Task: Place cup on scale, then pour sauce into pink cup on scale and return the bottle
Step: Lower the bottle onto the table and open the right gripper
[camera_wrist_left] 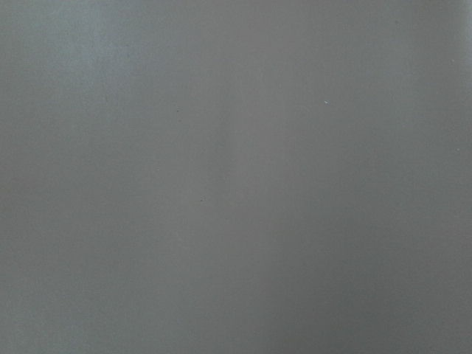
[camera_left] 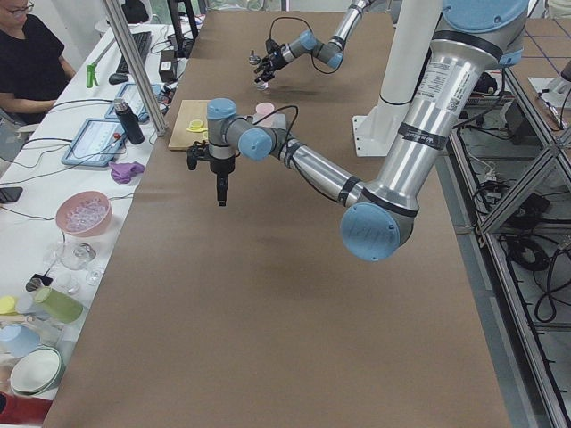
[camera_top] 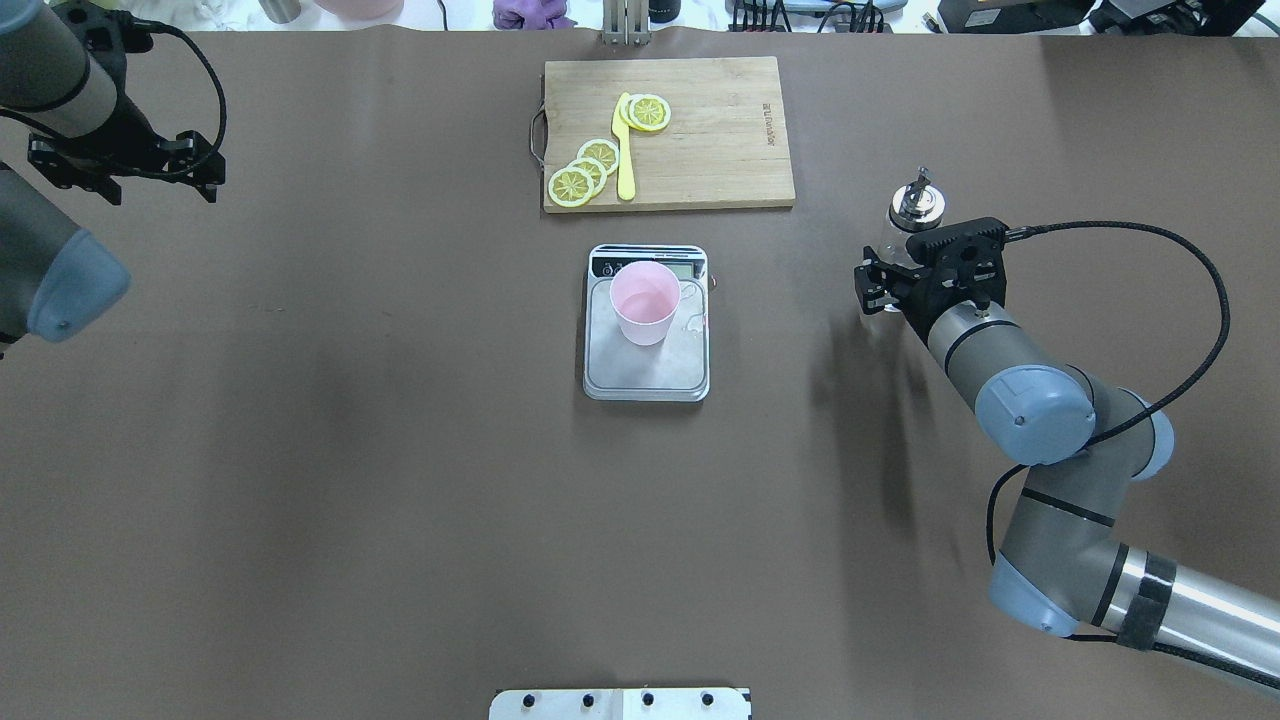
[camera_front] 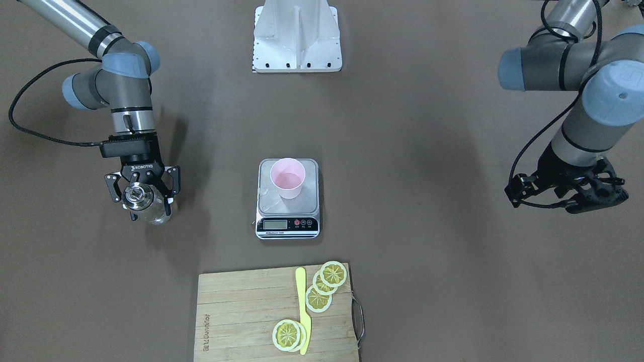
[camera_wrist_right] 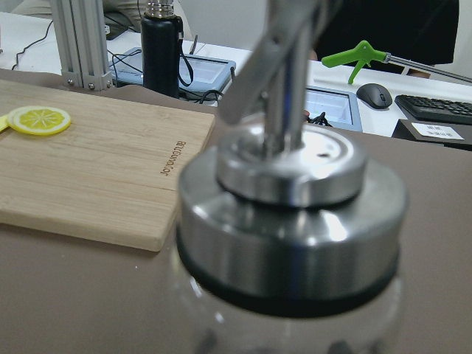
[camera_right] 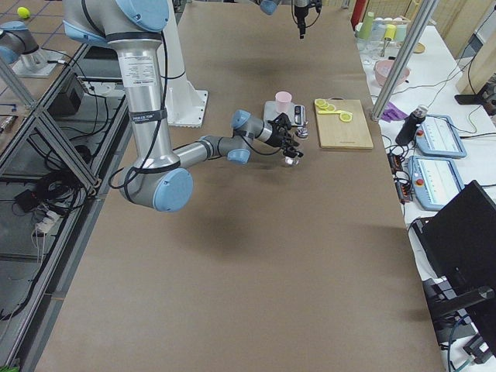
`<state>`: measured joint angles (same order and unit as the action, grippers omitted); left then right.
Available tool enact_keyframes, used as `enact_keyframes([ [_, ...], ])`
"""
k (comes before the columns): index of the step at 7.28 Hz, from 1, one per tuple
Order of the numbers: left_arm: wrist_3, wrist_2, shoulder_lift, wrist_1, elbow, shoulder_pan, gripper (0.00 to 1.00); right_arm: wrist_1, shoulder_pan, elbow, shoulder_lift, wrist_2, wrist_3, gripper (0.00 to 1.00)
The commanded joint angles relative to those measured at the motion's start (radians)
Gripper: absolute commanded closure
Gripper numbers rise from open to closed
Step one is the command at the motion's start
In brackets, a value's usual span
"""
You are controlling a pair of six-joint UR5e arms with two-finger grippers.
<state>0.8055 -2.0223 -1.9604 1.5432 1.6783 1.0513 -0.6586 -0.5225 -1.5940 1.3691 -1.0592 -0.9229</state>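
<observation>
The pink cup (camera_front: 287,177) stands upright on the steel platform of the scale (camera_front: 265,205), at the table's middle; both also show in the overhead view, cup (camera_top: 645,303) and scale (camera_top: 650,378). A clear wet patch lies on the platform beside the cup. My right gripper (camera_front: 149,207) is shut on the glass body of the bottle (camera_front: 135,196), upright and low over the table, well to the right of the scale (camera_top: 916,205). Its metal cap fills the right wrist view (camera_wrist_right: 291,199). My left gripper (camera_front: 596,198) hangs open and empty, high over the table's left end.
A wooden cutting board (camera_top: 720,140) with several lemon slices (camera_top: 585,170) and a yellow knife (camera_top: 625,150) lies beyond the scale. The robot's white base plate (camera_front: 297,45) sits at the near edge. Operators' desks with bottles and bowls line the far side (camera_left: 85,214).
</observation>
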Motion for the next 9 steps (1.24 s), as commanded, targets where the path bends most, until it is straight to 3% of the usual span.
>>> enact_keyframes([
  [1, 0.0, -0.001, 0.0, 0.0, 0.0, -0.001, 0.02, 0.001, 0.003, 0.002, 0.001, -0.004, -0.007, 0.55],
  [2, 0.0, 0.0, 0.0, 0.0, 0.0, 0.001, 0.02, 0.001, 0.004, 0.014, 0.001, -0.004, -0.007, 0.31],
  [4, 0.0, -0.001, 0.0, 0.0, 0.0, 0.0, 0.02, 0.002, 0.013, 0.017, 0.001, -0.002, -0.008, 0.06],
  [7, 0.0, -0.001, -0.002, 0.0, -0.002, -0.001, 0.01, 0.002, 0.015, -0.003, 0.017, -0.002, -0.008, 0.0],
  [9, 0.0, -0.001, -0.003, 0.0, -0.002, -0.001, 0.01, 0.001, 0.09, -0.16, 0.182, 0.027, -0.01, 0.0],
])
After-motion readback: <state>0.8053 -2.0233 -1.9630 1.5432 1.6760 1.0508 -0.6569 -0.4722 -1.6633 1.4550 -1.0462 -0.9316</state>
